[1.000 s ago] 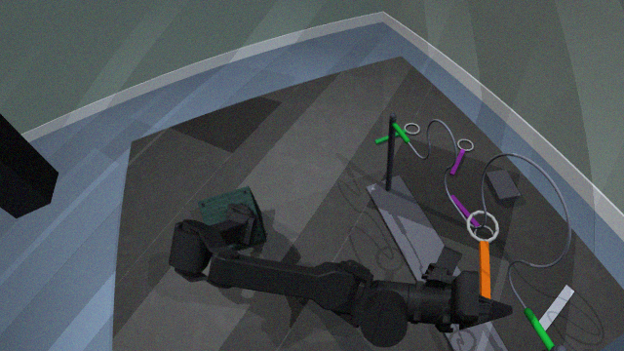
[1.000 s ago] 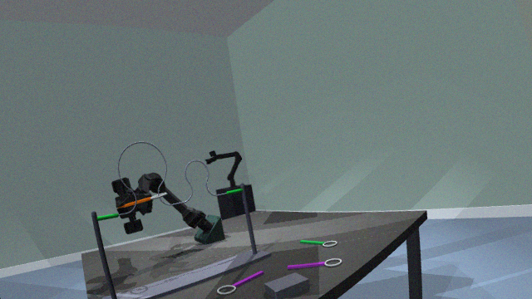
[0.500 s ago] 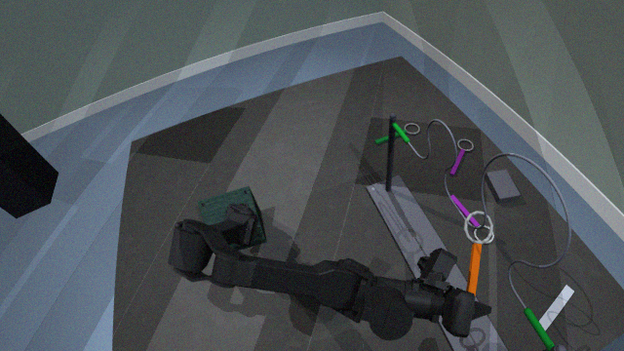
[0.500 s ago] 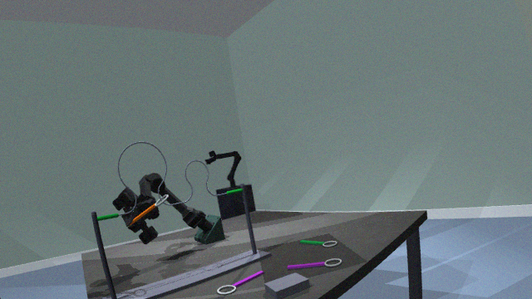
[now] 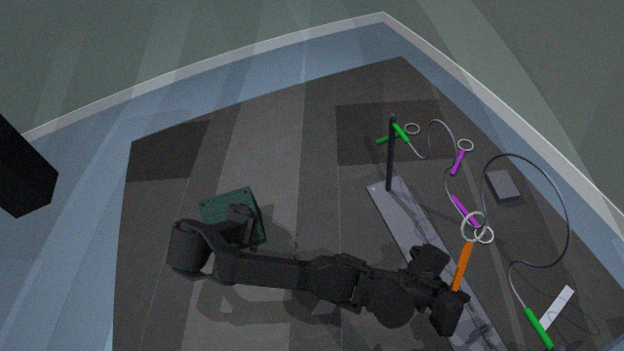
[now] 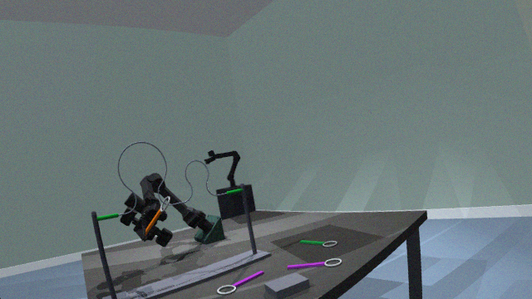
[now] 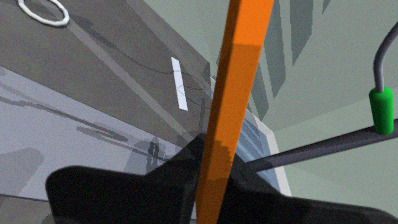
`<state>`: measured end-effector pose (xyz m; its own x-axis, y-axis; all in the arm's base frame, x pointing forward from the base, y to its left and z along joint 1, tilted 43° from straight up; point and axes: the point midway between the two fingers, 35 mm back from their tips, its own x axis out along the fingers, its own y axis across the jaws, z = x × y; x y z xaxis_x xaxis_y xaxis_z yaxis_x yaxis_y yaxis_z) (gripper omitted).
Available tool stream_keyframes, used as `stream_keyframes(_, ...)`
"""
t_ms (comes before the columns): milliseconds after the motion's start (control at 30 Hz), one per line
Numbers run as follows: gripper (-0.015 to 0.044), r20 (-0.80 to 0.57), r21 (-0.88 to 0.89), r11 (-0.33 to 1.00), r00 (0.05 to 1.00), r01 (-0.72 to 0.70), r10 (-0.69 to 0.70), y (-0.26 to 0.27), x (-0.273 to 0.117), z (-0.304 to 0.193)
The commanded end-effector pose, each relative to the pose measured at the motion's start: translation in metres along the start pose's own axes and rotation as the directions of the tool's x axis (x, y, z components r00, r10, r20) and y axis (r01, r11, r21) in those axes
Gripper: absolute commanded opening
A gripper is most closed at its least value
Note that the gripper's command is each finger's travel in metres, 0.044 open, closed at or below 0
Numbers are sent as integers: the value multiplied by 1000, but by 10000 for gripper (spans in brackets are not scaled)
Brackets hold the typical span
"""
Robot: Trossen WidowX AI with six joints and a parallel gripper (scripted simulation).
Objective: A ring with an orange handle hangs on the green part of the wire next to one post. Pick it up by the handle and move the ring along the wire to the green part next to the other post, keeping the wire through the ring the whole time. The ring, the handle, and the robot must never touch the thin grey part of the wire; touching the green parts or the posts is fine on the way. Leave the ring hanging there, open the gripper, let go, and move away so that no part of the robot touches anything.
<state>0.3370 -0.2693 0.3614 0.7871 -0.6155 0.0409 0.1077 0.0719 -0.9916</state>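
My gripper (image 5: 454, 292) (image 6: 146, 233) (image 7: 207, 140) is shut on the orange handle (image 5: 461, 265) (image 6: 154, 221) (image 7: 235, 90) near its end. The handle slants up to its pale ring (image 5: 462, 230), which is out of the wrist view. The ring appears around the grey wire (image 5: 567, 219) (image 6: 141, 142) (image 7: 378, 65) at the low bend between the big loop and the smaller curve; whether they touch I cannot tell. One green part (image 5: 538, 328) (image 6: 108, 217) (image 7: 382, 111) is by the near post (image 6: 102, 253) (image 7: 320, 146), the other (image 5: 401, 133) (image 6: 234, 191) by the far post (image 5: 390, 156) (image 6: 248, 220).
The posts stand on a long grey base (image 5: 394, 219) (image 6: 199, 272). Loose on the table lie a green-handled ring (image 6: 312, 242), two purple-handled rings (image 5: 457, 162) (image 6: 249, 279), a grey block (image 5: 503, 185) (image 6: 287, 284) and a white strip (image 5: 557, 307) (image 7: 180, 85).
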Motion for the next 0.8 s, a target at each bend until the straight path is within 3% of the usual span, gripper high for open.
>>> stream_keyframes(0,-150,-7,71,997,999,-36,37,11,-4,1)
stream_keyframes(767,-150,7,448,860,963,-244,269,82,-24,22)
